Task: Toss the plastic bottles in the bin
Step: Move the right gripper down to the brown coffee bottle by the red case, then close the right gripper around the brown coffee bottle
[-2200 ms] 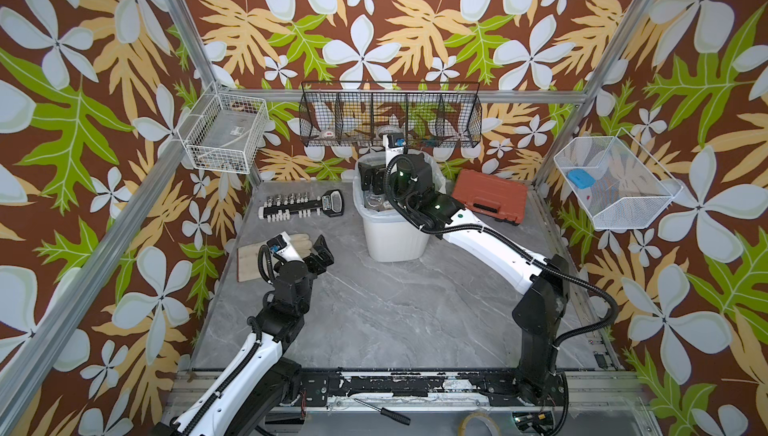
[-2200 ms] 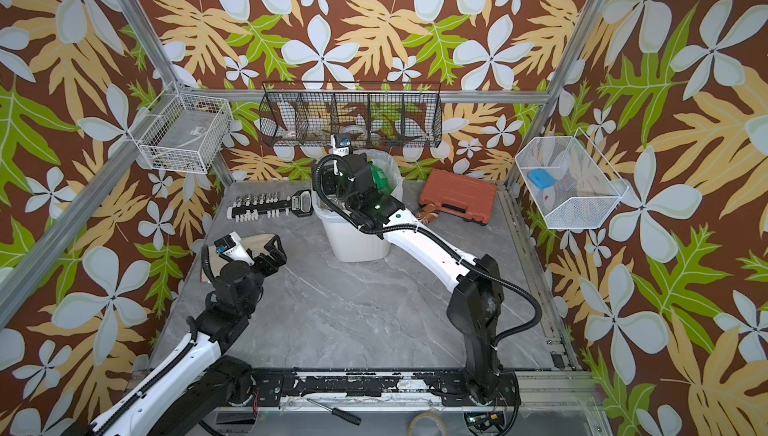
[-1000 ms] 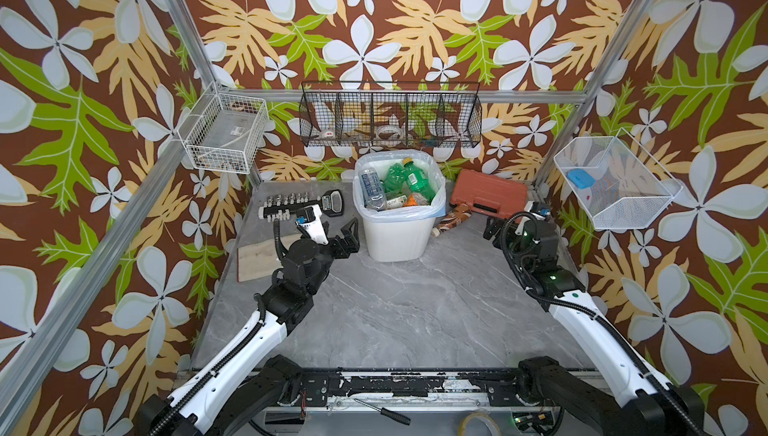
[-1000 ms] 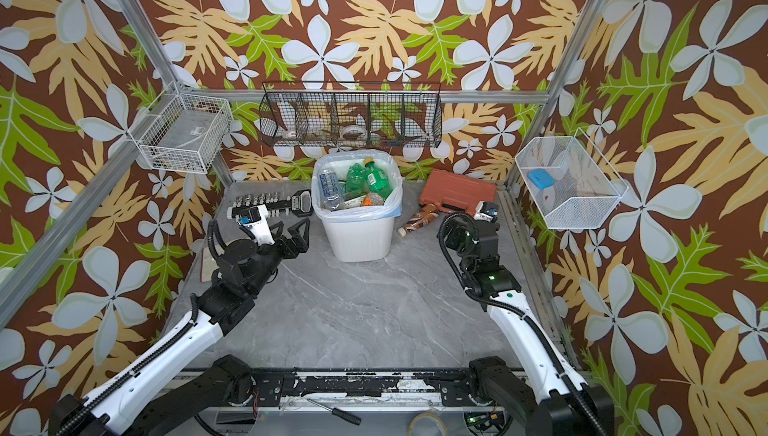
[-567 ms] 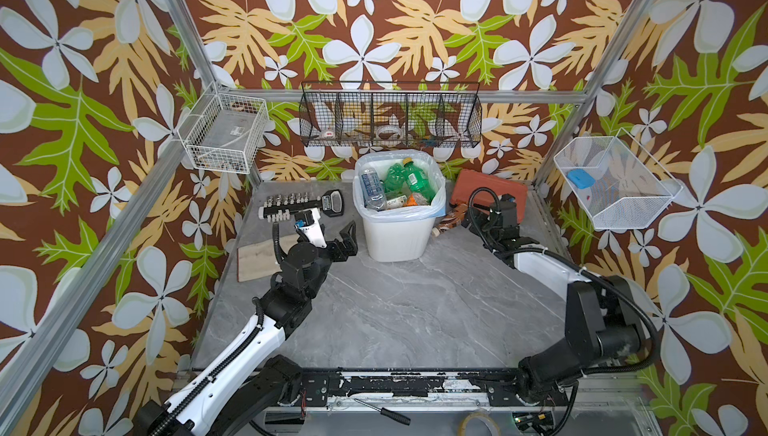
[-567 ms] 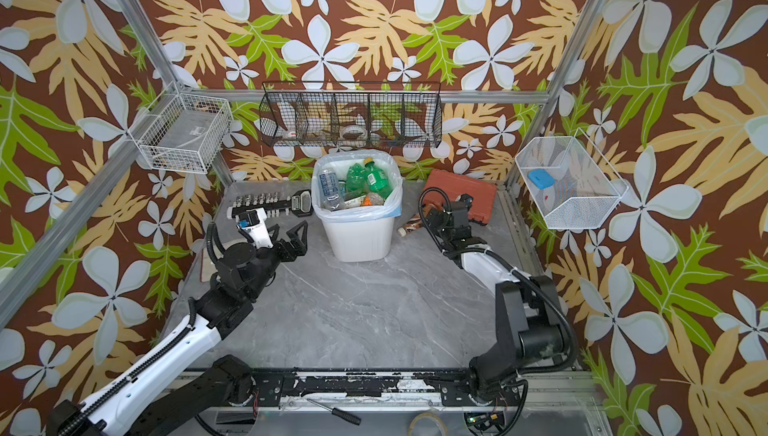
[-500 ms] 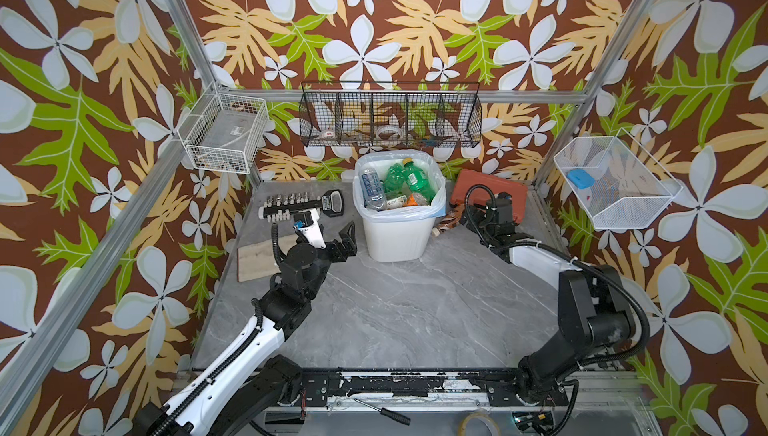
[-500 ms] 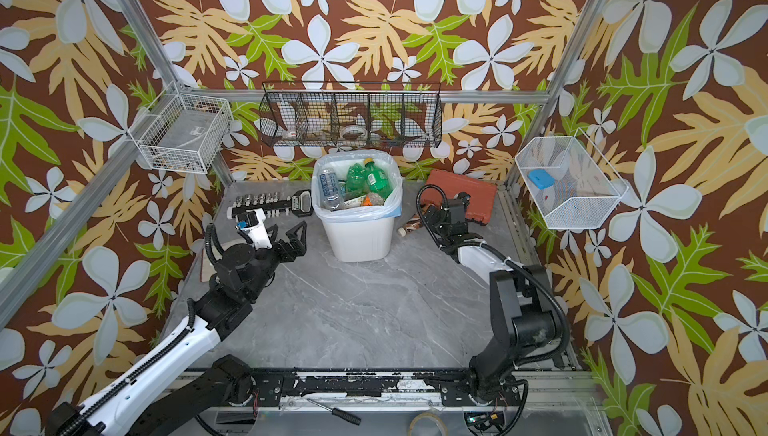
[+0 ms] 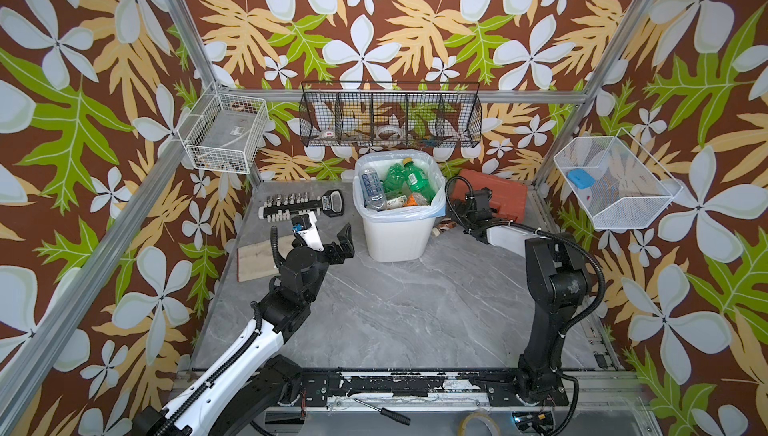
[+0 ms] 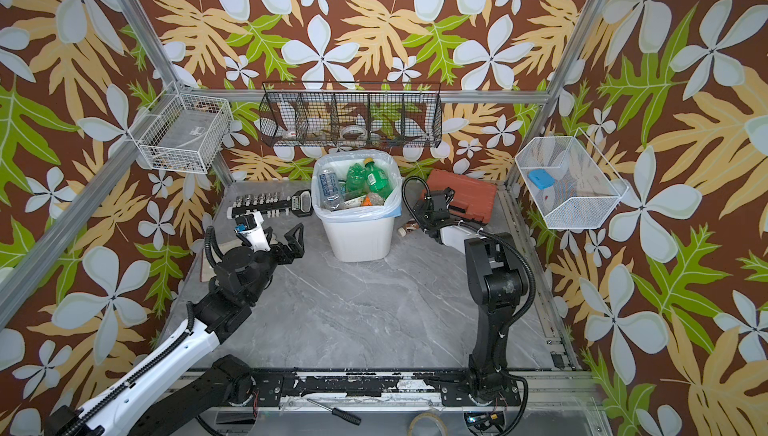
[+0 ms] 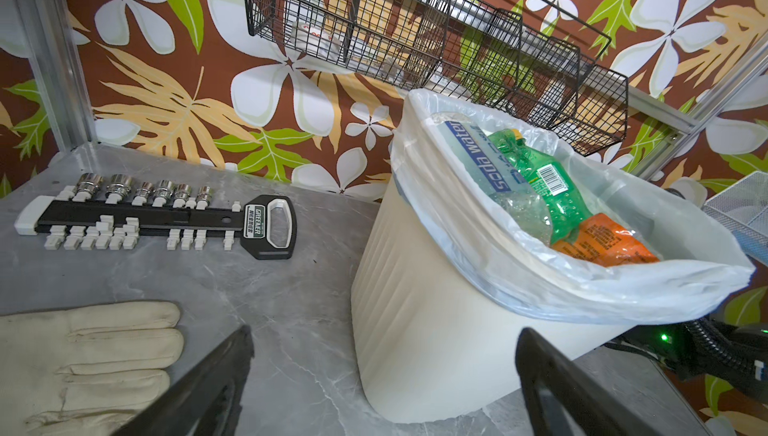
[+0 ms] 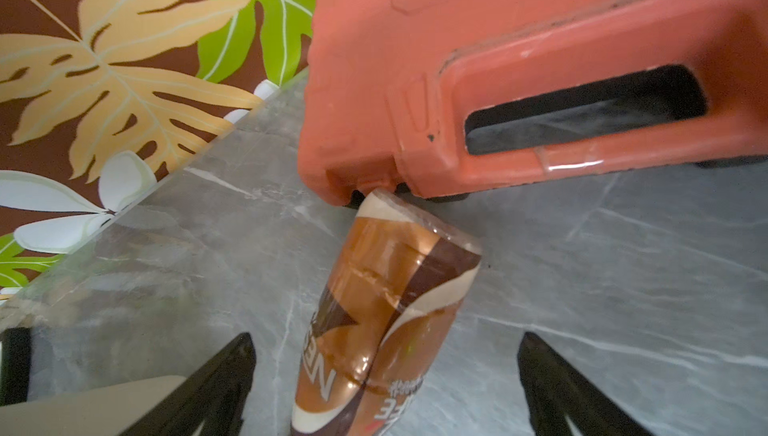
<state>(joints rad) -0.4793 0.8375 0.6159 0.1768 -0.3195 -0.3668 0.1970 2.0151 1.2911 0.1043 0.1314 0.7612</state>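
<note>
Right wrist view gives you the step in hand: reaching for what looks like the only bottle left on the table [image 12: 602, 288]. The brown bottle [image 12: 386, 321] lies on its side, its far end against the corner of the red tool case [image 12: 519, 60]. Your right gripper [image 12: 384, 340] straddles its near end with fingers spread wide, holding nothing.

In both top views that bottle sits low beside the bin [image 9: 395, 238], between it and the case. The other bottles [image 9: 399, 182] lie heaped inside the liner, close to the rim. Your left gripper [image 11: 382, 332] hangs wide open and empty on the bin's other side, near a work glove [image 11: 83, 355].

The next move, as I judge it, is to slide the right fingers further along the body, settle low and close across the label. The picture cuts off the bottle's near end, so I cannot say how deep the fingers sit. Mind the case: a push could wedge the bottle against it.
</note>
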